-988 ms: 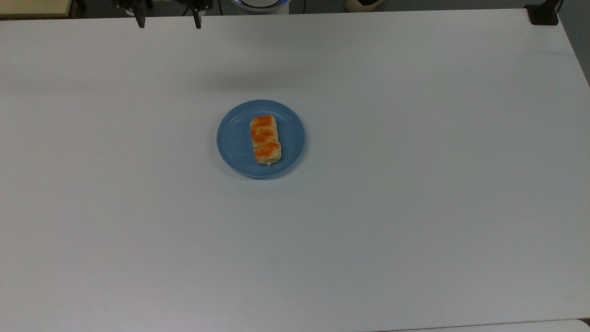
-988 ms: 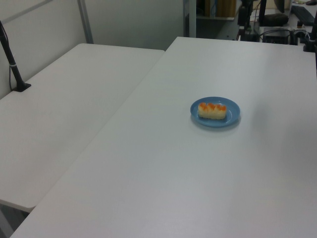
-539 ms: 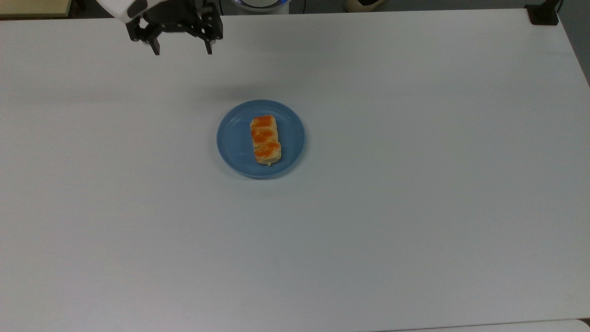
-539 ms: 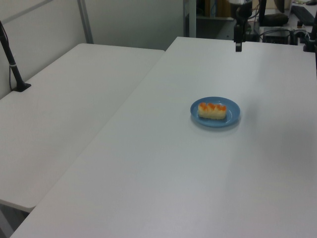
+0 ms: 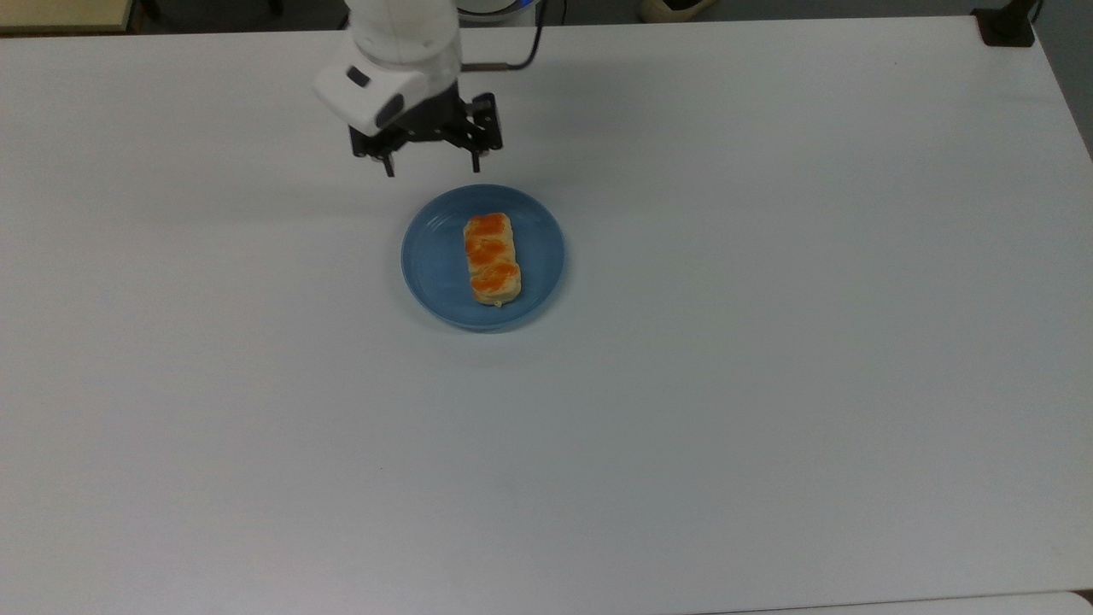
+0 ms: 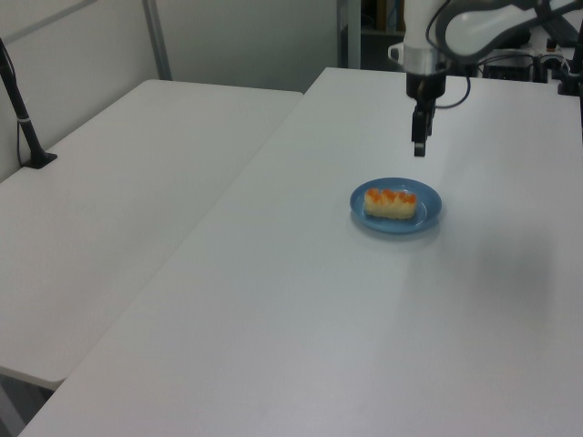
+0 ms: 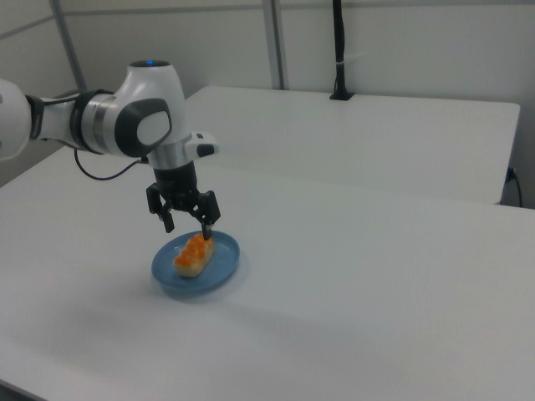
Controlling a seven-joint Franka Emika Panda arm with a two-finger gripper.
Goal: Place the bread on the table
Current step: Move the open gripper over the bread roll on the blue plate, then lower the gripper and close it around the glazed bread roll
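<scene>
— Containers and contents?
— Blue plate [image 5: 435, 273], round, near mid-table. Holding the bread [image 5: 492, 259]: oblong, pale tan, three orange glazed patches on top, lying flat, lengthwise up-down in the top view. Not on the bare table [image 5: 768, 384].

— Claw?
— Gripper [image 5: 431, 165] spread wide, grasping nothing; hanging above the table, just beyond the plate's upper rim in the top view. Apart from the bread.

— Surface and room?
— White, matte, smooth. Second white table [image 6: 118, 200] adjoining, at the left view's left. Black post [image 6: 23, 114] standing on it.
</scene>
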